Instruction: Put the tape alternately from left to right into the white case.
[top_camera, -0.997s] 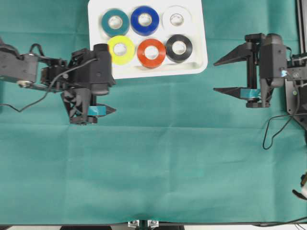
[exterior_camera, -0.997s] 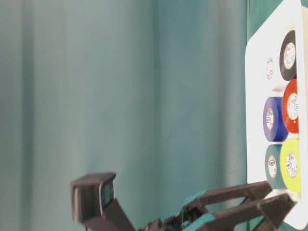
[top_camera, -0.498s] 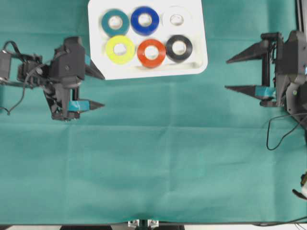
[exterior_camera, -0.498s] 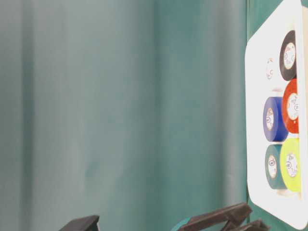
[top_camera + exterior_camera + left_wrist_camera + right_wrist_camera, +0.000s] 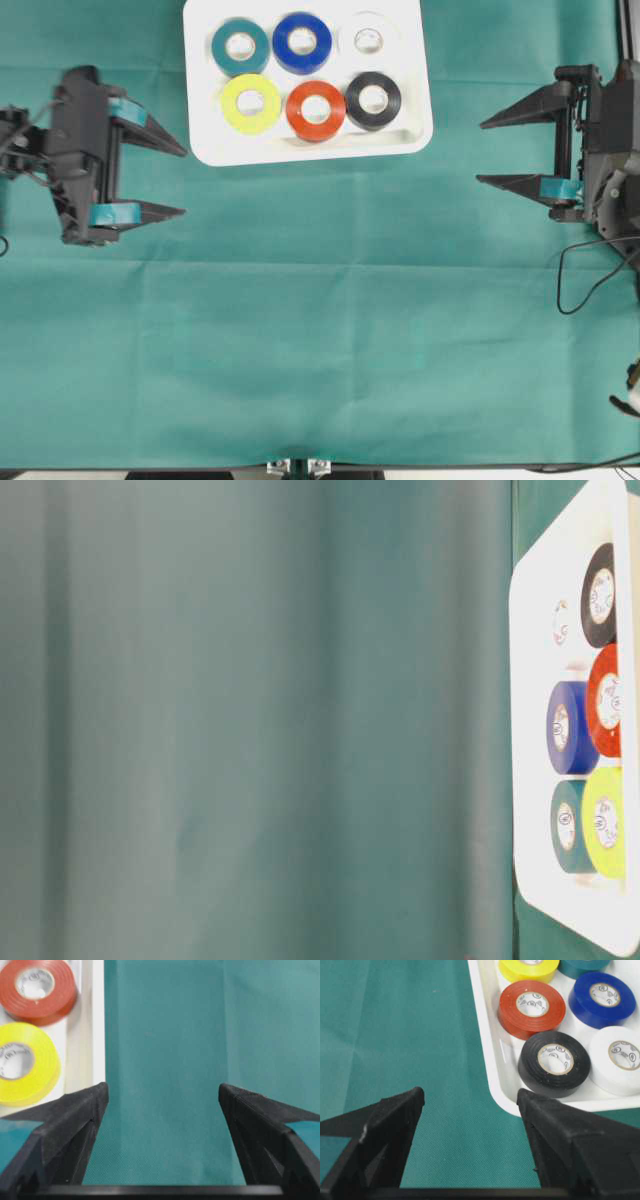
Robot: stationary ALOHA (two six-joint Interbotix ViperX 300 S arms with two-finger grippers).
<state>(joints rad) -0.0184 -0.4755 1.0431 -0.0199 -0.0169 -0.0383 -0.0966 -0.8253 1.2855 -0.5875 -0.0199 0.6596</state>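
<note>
six rolls of tape total, one per colour, all lying flat with the holes facing up inside the one white case (image 5: 408, 135). back row running left to right in the overhead view: teal roll (image 5: 240, 46), blue roll (image 5: 302, 42), white roll (image 5: 368, 40). front row: yellow roll (image 5: 251, 103), orange-red roll (image 5: 316, 109), black roll (image 5: 373, 100). two rows of three, neighbours touching or just about. case sitting at the far edge of the green cloth (image 5: 330, 330), a bit left of centre, long axis running left-right along that edge, near rim parallel to it. nothing else lying loose on the cloth.

two grippers, both off to the sides and well apart from the case. left gripper (image 5: 178, 182) near the left edge, tips pointing right, jaws spread with only cloth between them. right gripper (image 5: 484, 152) near the right edge, tips pointing left, jaws wide apart too, gripping nothing. table-level view only catches the case and rolls along its right side, no grippers there.
</note>
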